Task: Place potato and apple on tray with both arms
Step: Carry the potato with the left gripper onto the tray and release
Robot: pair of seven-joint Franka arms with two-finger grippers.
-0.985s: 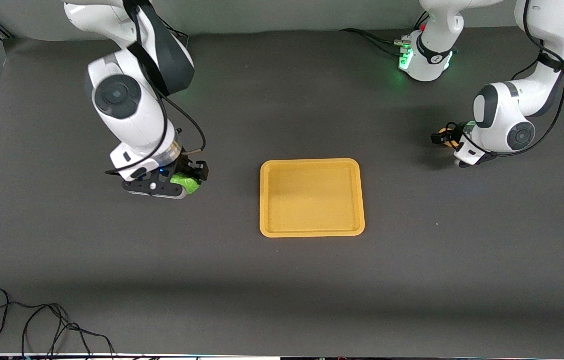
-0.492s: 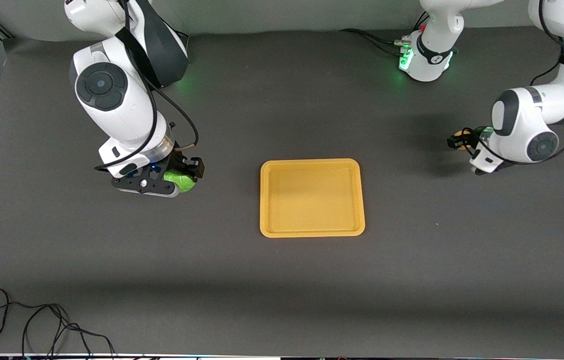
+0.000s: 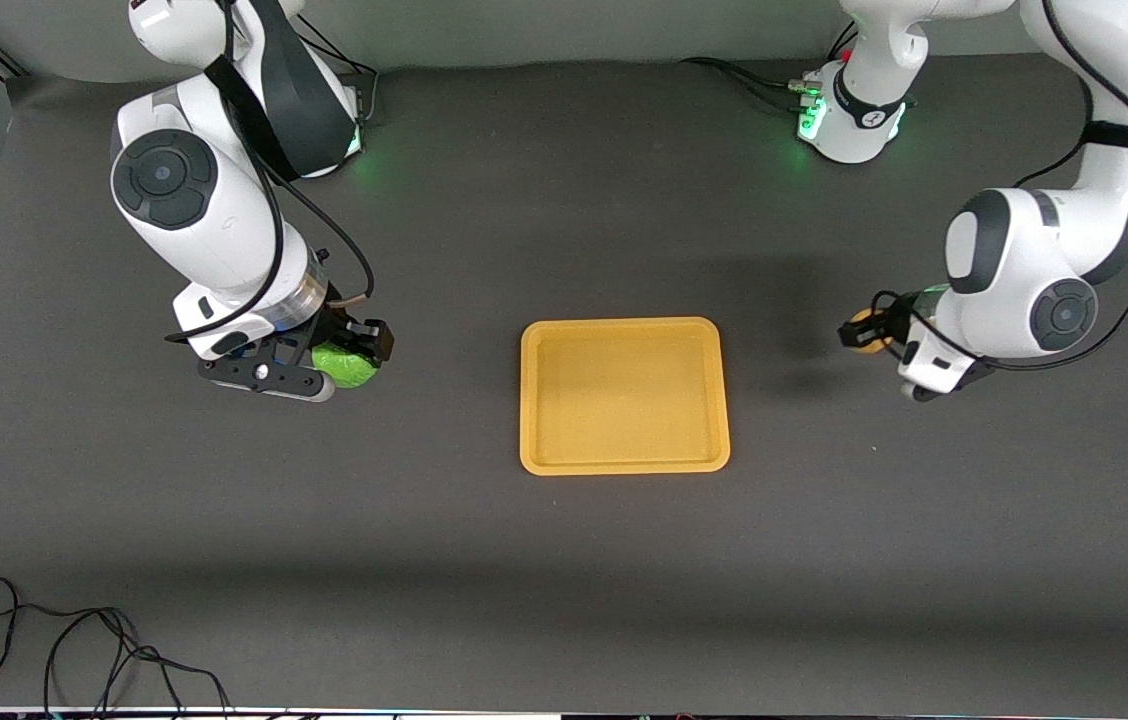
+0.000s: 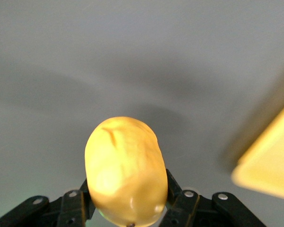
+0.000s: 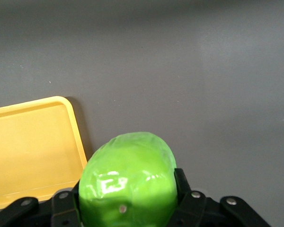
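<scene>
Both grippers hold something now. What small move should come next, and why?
Probably carry both inward over the tray. The left gripper is shut on the potato, the right gripper on the apple, and each hangs over bare table at its own arm's end, with nothing lying in the tray.
</scene>
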